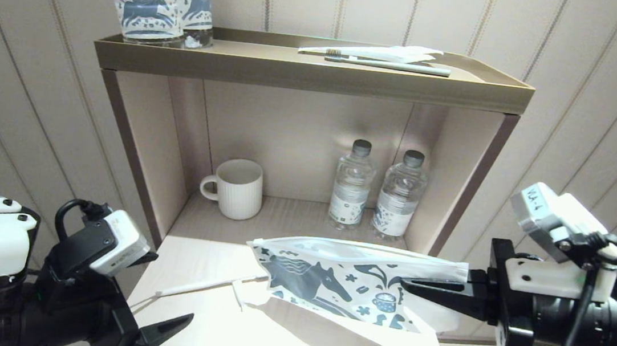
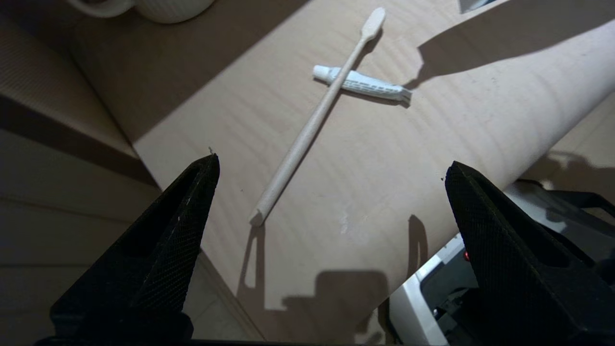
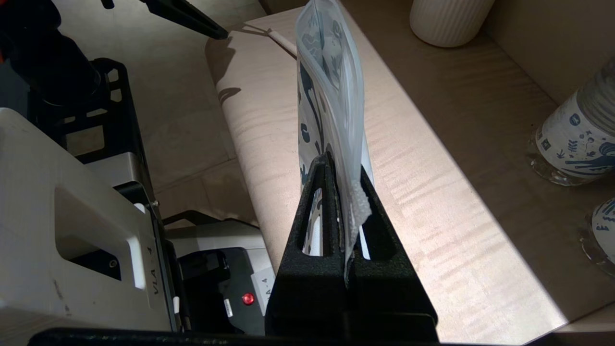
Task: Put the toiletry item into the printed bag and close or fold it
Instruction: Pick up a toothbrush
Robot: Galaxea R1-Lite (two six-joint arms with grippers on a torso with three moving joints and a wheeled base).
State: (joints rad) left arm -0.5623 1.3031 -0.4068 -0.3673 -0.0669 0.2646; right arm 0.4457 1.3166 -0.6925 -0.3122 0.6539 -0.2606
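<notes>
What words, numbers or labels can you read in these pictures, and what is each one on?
"VLA-4": white camera housing on the robot, by the right gripper, which pinches the white horse-printed plastic bag.
Labels on the clear plastic bottles: patterns only, any text too small to read.
The open left gripper, wooden toothbrush and white toothpaste tube: nothing legible.

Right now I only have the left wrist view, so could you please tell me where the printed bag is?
Observer: The right gripper, shut on one end of the printed bag, holds it raised above the shelf surface.
Operator: Thank you. Which way does its zip edge face?
Observer: Upward in the head view. I cannot tell whether it is open.
Operator: And where is it relative to my toothbrush?
Observer: The toothbrush lies between the left gripper and the bag's free end, its head nearest the bag.
</notes>
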